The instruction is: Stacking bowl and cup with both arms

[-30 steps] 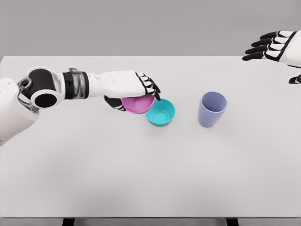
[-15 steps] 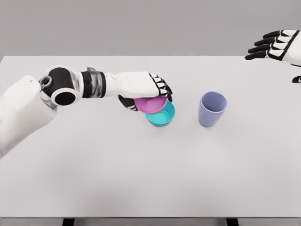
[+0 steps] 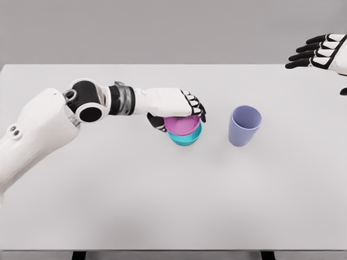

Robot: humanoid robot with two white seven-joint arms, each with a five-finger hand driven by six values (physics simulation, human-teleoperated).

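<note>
My left hand (image 3: 179, 111) is shut on a pink bowl (image 3: 182, 125), fingers over its far rim and thumb on its left side. The pink bowl sits directly over a teal bowl (image 3: 186, 138), nearly nested in it; only the teal bowl's lower front shows. A lavender cup (image 3: 244, 125) stands upright to the right of the bowls, apart from them. My right hand (image 3: 320, 51) hovers at the far right top corner, fingers spread, holding nothing.
The white table (image 3: 173, 195) spans the view, with its front edge near the bottom. Nothing else stands on it.
My left hand has carried the pink bowl rightward, from the teal bowl's left rim to directly over it. The right hand drifted slightly right and up.
</note>
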